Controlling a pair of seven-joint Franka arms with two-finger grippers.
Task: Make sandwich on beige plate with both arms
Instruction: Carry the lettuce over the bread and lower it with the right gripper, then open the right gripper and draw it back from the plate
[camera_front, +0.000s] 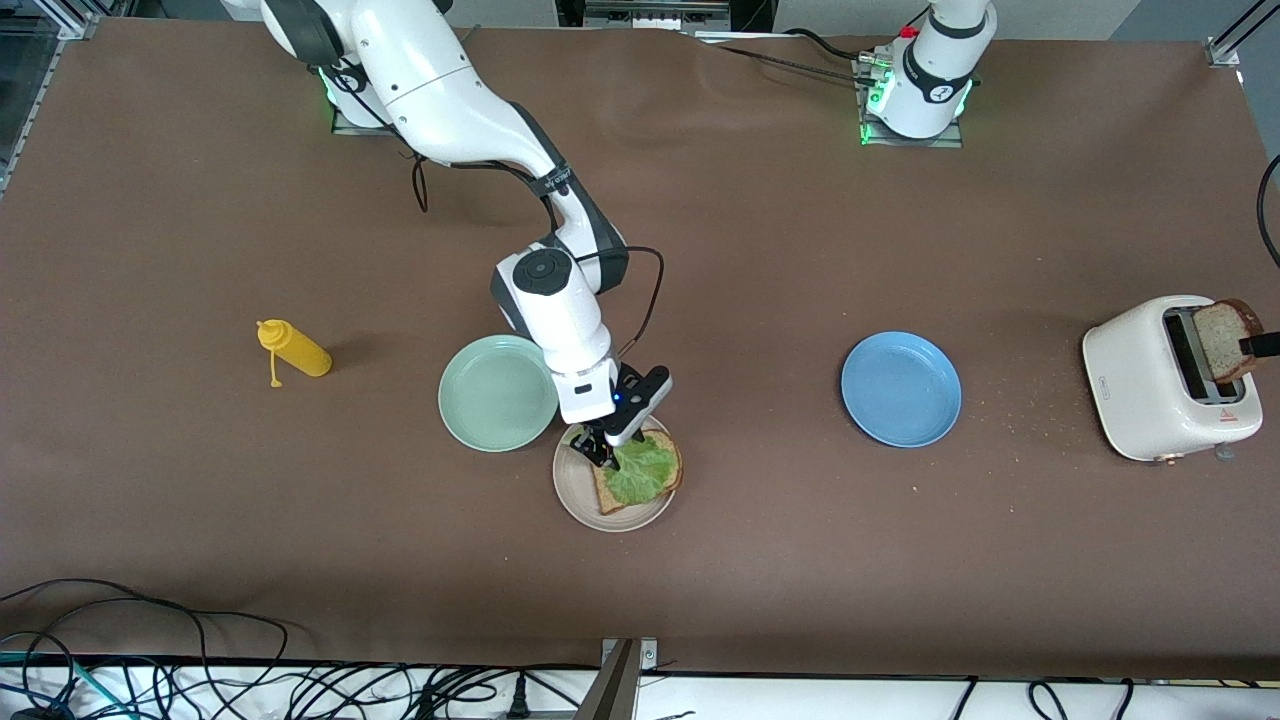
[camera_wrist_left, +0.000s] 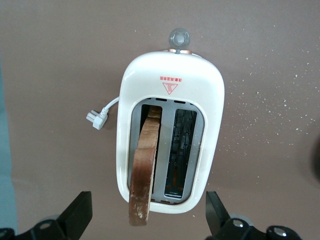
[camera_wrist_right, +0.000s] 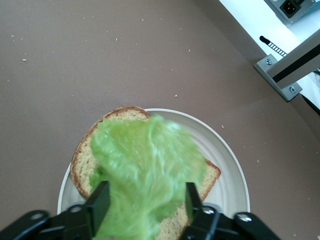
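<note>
Low in the front view's centre sits the beige plate, one bread slice on it under the lettuce leaf. Right gripper hangs over it, fingers parted around the leaf. At the frame's right edge, toaster; left gripper wide open above its bread. Mint-green plate, blue plate, mustard bottle.

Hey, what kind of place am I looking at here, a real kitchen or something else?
Most likely a robotics lab set up as a mock kitchen, not a real one: two arms bolted to a brown table, loose cables along its edge, and only a toaster and plates as kitchen props.
</note>
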